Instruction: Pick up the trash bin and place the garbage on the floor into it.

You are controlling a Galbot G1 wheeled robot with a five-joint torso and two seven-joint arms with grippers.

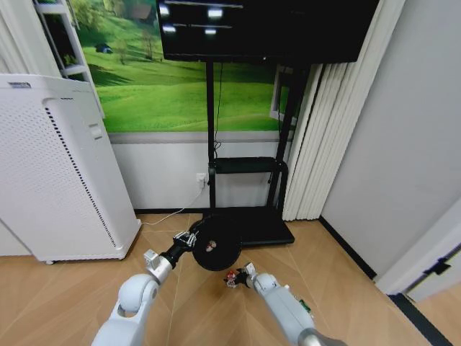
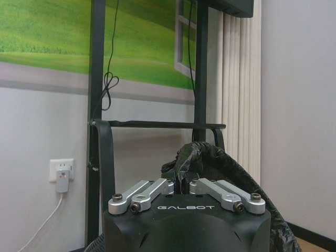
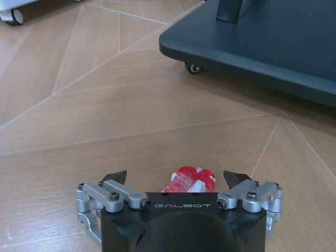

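Note:
The trash bin [image 1: 218, 244] is a small black round basket held off the floor, its mouth facing me, with a red-and-white scrap [image 1: 209, 247] inside. My left gripper [image 1: 189, 238] is shut on its rim; the left wrist view shows the gripper [image 2: 181, 185] pinching the bin's black liner [image 2: 231, 168]. My right gripper [image 1: 234, 277] is low over the floor and open. A red-and-white piece of garbage [image 3: 190, 179] lies between its spread fingers [image 3: 115, 176]. A small green piece [image 1: 305, 306] lies beside my right forearm.
A tall white cabinet [image 1: 57, 173] on casters stands at the left. The black TV stand's wheeled base [image 1: 263, 227] sits just behind the bin, close to my right gripper [image 3: 252, 47]. A white cable [image 1: 169, 214] runs along the wood floor. Curtains and a wall close off the right.

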